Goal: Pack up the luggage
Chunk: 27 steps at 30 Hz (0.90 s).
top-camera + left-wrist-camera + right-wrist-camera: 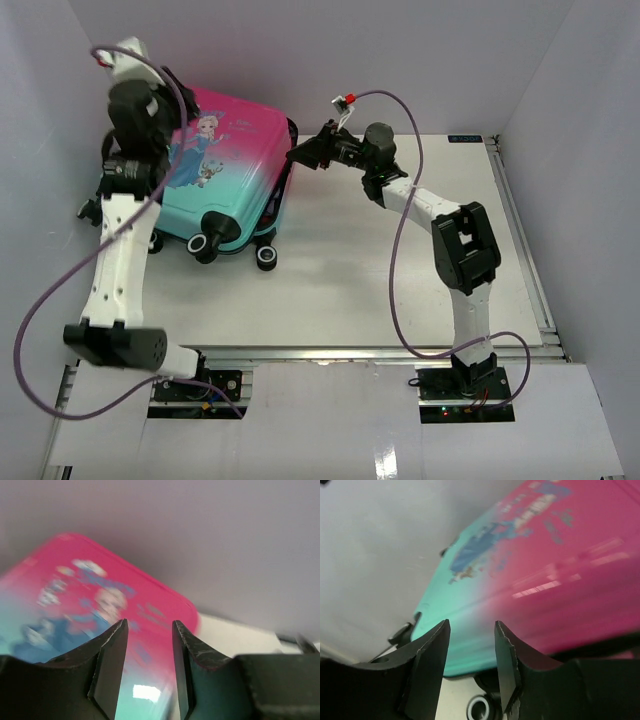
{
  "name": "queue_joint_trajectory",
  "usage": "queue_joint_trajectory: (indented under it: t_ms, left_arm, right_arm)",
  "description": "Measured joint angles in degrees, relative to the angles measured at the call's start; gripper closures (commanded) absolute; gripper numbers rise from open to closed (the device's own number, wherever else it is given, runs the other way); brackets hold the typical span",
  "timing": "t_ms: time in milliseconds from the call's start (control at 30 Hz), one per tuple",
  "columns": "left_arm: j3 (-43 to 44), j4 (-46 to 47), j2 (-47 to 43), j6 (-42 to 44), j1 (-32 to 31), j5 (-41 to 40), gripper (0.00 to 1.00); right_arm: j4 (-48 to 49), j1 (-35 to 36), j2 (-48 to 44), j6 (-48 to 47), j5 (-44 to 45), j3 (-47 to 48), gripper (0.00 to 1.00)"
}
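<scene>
The luggage (230,170) lies flat at the back left of the table, princess print up, with its black wheels (205,245) toward me. A dark seam runs along its right side. My left gripper (172,92) hovers over its far left part; in the left wrist view (150,625) the jaws stand open and empty above the pink front (75,590). My right gripper (300,152) is open and empty right beside the suitcase's right edge; its view (471,625) shows the teal-to-pink shell (560,570) just beyond the fingertips and a wheel (480,710) below.
White enclosure walls (560,80) stand close behind the suitcase and on both sides. A metal rail (525,250) runs along the table's right edge. The table (350,280) is bare in front of and right of the suitcase.
</scene>
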Motion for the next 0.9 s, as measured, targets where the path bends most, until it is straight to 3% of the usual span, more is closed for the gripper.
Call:
queue_joint_trajectory:
  t_ms: [133, 300, 500, 700, 900]
  left_arm:
    - [11.2, -2.5, 12.2, -4.6, 15.6, -1.8, 0.64]
    - [9.6, -5.9, 21.2, -11.9, 30.2, -4.3, 0.7]
    - [7.9, -6.5, 27.5, -12.2, 32.1, -6.1, 0.73]
    - [7.0, -4.9, 31.3, -11.6, 31.9, -2.4, 0.85]
    - [-4.6, 6.1, 26.7, -14.4, 33.3, 5.1, 0.9]
  right_arm:
    - [-12.0, -2.3, -7.0, -7.2, 6.4, -8.0, 0.48]
    - [-23.5, -3.0, -13.6, -14.3, 18.0, -16.5, 0.5]
    - [-30.0, -2.8, -9.5, -18.2, 23.1, -16.8, 0.51]
    - [-35.2, -2.7, -2.0, -20.9, 23.7, -14.9, 0.51]
    - [-37.9, -2.7, -1.5, -22.5, 25.4, -14.6, 0.5]
